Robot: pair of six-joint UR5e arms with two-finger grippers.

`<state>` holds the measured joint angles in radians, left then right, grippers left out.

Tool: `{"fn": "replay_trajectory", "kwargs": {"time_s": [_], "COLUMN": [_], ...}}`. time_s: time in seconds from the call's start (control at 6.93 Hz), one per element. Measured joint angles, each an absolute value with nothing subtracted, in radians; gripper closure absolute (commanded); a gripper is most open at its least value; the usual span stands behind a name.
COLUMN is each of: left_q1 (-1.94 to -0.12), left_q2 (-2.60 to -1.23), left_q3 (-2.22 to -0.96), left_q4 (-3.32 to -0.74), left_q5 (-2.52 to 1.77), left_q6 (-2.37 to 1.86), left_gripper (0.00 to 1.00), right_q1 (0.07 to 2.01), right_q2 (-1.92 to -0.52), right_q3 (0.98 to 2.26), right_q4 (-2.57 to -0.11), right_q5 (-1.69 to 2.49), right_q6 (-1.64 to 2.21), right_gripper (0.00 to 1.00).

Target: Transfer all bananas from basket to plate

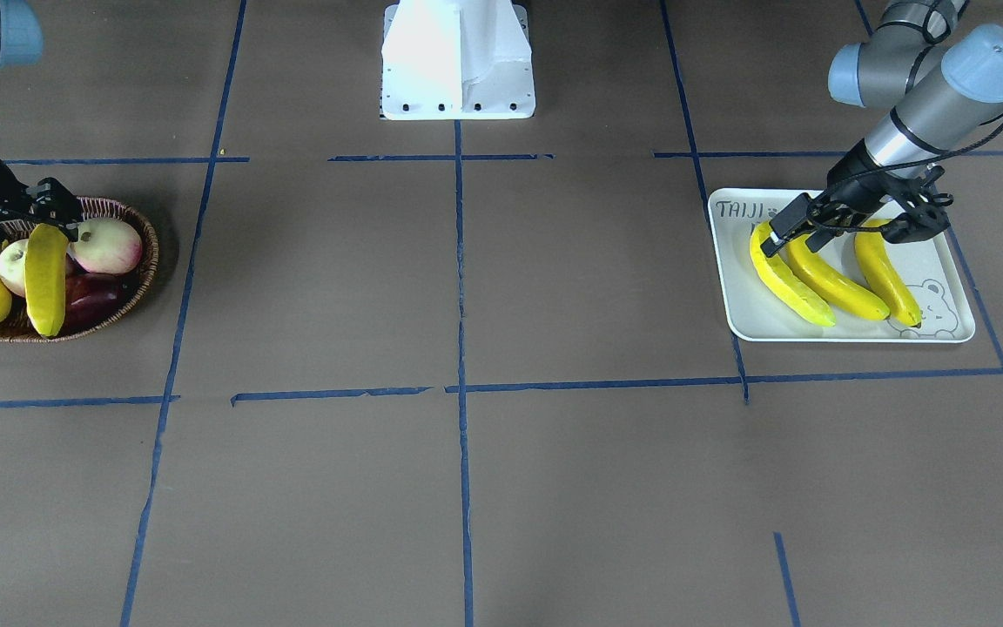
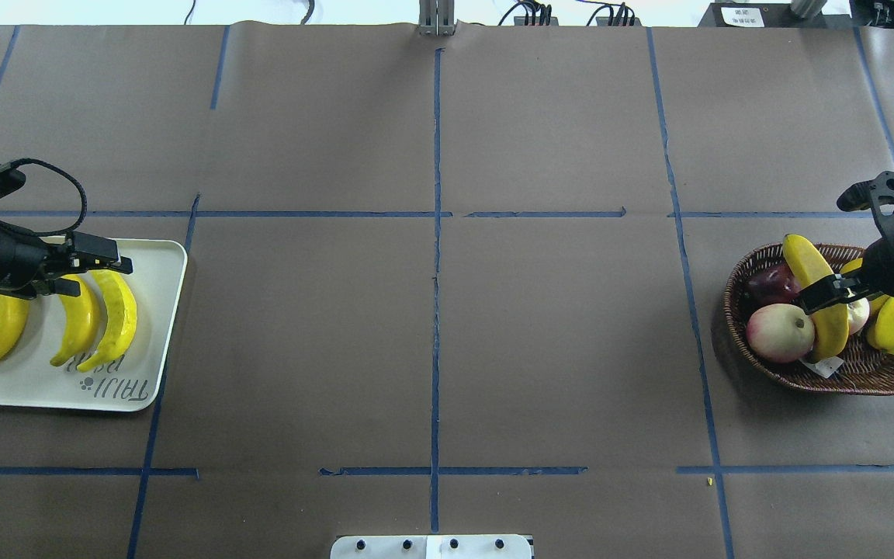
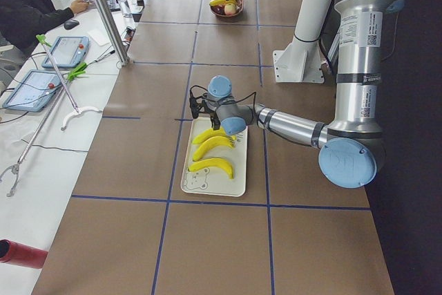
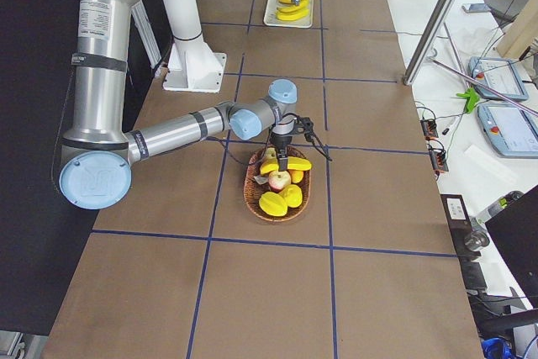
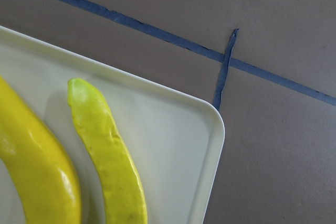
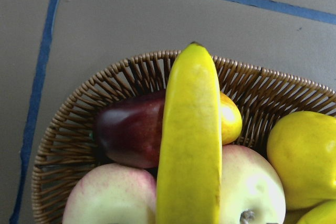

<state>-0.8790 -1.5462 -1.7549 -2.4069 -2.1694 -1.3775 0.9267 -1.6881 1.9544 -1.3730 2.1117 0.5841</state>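
Currently right gripper open around one banana lying in basket; left gripper fingers apart, empty, above three bananas on plate.

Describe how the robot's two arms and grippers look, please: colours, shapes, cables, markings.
Both the left arm and right arm are silver-grey tubes with pale blue joint caps and white printed labels. The left gripper and right gripper are black, two-fingered, with a black cable looping at each wrist.
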Motion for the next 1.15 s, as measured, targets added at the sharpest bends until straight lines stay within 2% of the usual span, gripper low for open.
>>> {"fn": "replay_trajectory", "kwargs": {"time_s": [0.43,0.58,0.72,1.15], "left_q1": [-0.879,-0.879,-0.879,-0.880], "left_q2": [-1.550,-1.550,-1.552,-1.556], "left_q3": [-1.755,-1.755,-1.754,-1.760], "left_q4": [-2.407,-2.407,-2.407,-2.407], "left_q5": [-2.169,-2.169,-2.169,-2.170], "left_q6": [-1.377,-1.378,-1.378,-1.378], "left_gripper": [0.01,0.01,0.01,0.00], "right_q1": [0.910,0.908,0.908,0.958], "right_q2": [-1.693,-1.693,-1.693,-1.721], "right_q3": [1.945,1.944,1.945,2.024], "right_q4": [-1.374,-1.374,-1.374,-1.372], "right_q5": [2.111,2.111,2.111,2.136], "right_q6": [0.583,0.583,0.582,0.575], "right_gripper": [0.51,0.76,0.97,0.99]}}
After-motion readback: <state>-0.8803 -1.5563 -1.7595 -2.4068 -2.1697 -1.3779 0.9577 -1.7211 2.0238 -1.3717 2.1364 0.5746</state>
